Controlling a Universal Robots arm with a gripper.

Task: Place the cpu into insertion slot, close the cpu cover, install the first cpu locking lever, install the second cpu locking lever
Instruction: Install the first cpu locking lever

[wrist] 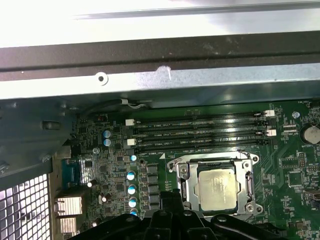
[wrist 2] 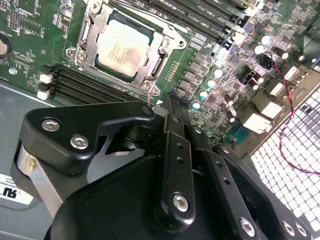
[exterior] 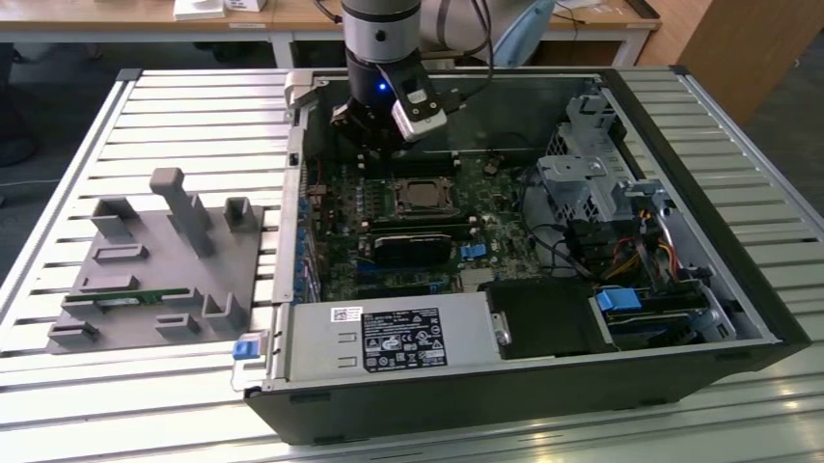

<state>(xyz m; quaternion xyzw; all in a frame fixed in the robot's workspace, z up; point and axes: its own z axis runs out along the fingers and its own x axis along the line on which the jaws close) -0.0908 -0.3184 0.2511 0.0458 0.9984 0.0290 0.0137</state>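
The cpu (wrist 2: 119,44) (wrist: 216,187) (exterior: 419,196) lies flat in its socket on the green motherboard, silver-beige top showing. The cpu cover (wrist 2: 94,31) (wrist: 185,186), a silvery frame plate, lies down around it. A thin metal locking lever (wrist 2: 115,79) runs along the socket's edge, and its end stands right beside my fingertips. My gripper (wrist 2: 167,105) (wrist: 169,200) (exterior: 370,143) hovers low over the board just beside the socket, fingers together, shut with nothing visibly held.
Black memory slots (wrist: 200,132) run beside the socket near the case wall (wrist: 160,75). Capacitors (wrist 2: 210,82) and a red wire (wrist 2: 287,100) crowd the board near the gripper. A power supply (exterior: 386,338) and drive cage (exterior: 586,183) fill the case. A grey fixture (exterior: 154,260) sits outside it.
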